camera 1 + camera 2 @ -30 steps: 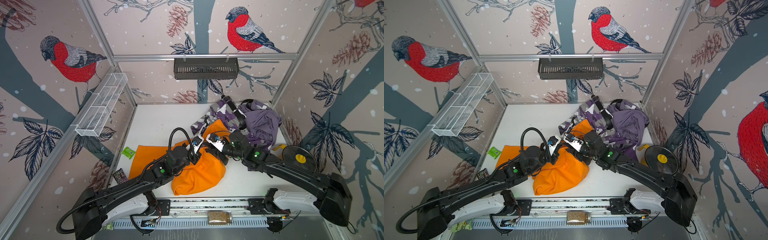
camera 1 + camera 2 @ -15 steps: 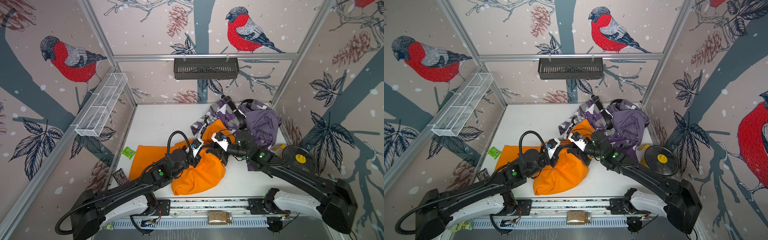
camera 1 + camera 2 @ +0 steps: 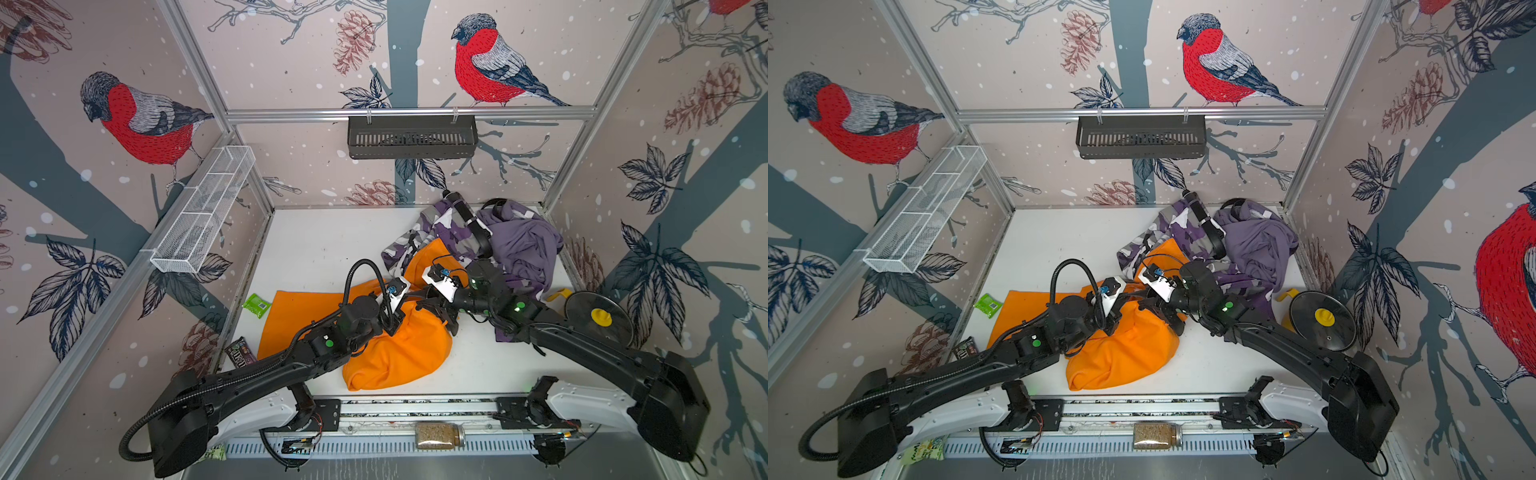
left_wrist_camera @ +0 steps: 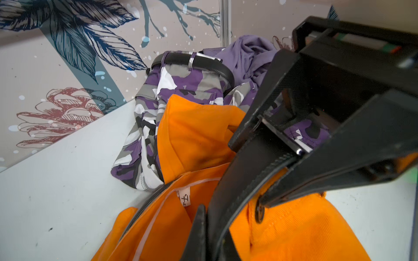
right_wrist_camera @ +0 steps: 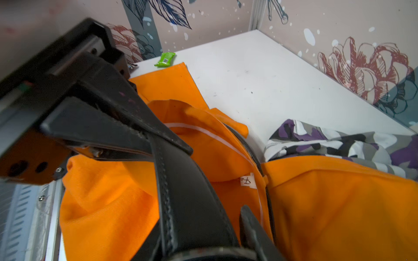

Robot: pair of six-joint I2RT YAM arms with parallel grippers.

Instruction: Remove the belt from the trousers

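Left fingers [image 5: 126,135] pinch shut on the black belt [image 5: 185,198] over the orange trousers [image 3: 399,357] on the tabletop [image 3: 324,249], right fingers [image 4: 260,108] half-open astride it, grip unclear; seemingly mid-pull, next needs steady drawing through the loops.

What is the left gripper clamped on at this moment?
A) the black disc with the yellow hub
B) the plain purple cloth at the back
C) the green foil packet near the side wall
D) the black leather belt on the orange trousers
D: in the right wrist view the left gripper has its fingers pinched together on the black leather belt, which runs along the waist of the orange trousers.
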